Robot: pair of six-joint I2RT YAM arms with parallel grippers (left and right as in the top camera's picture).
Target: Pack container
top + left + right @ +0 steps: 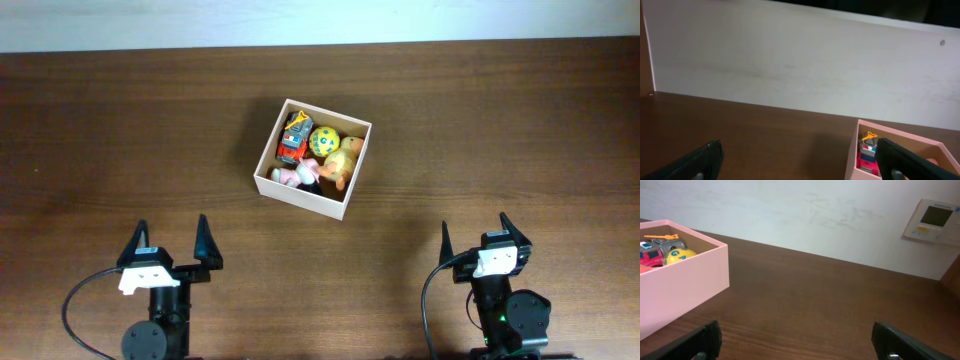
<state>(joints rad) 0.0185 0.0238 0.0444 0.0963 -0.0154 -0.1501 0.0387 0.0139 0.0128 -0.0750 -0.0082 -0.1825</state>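
The container (275,185) is a square shallow box with pale walls, standing mid-table. Inside it lie a red toy truck (293,138), a yellow ball (323,140), an orange-yellow toy (344,160) and a small pink and white toy (296,176). My left gripper (170,250) is open and empty at the near left, well short of the box. My right gripper (474,236) is open and empty at the near right. The left wrist view shows the box wall (854,160) and the truck (867,152). The right wrist view shows the box (685,290) at the left.
The dark wooden table (480,120) runs to a white wall (800,60) at the back. A wall control panel (931,220) shows at the right of the right wrist view.
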